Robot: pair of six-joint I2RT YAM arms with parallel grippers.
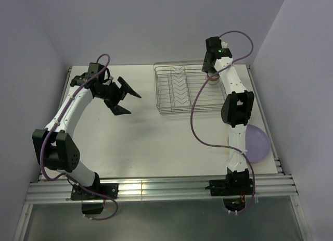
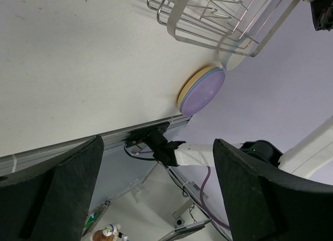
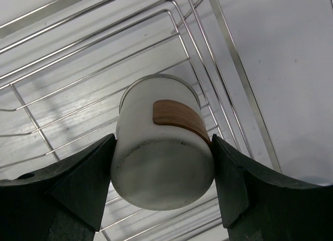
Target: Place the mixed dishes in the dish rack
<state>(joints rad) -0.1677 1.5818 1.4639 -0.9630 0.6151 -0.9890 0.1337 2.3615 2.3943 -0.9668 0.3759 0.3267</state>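
My right gripper [image 3: 162,142] is shut on the small white cup [image 3: 158,147], which has a brown patch. It holds the cup base-up over the far right corner of the silver wire dish rack [image 3: 78,79]. In the top view that gripper [image 1: 212,74] and the cup [image 1: 213,78] are at the rack's [image 1: 182,87] far right end. My left gripper [image 1: 130,101] is open and empty, above the table left of the rack. The lavender plate [image 1: 256,142] lies at the right edge; in the left wrist view it [image 2: 204,87] tops a stack with orange-yellow and blue rims. A white bowl edge [image 2: 232,61] shows beside the rack [image 2: 218,17].
The right arm's elbow [image 1: 238,108] hangs over the table between the rack and the plate stack. Lavender walls close in the table on the left, back and right. An aluminium rail [image 1: 156,186] runs along the near edge.
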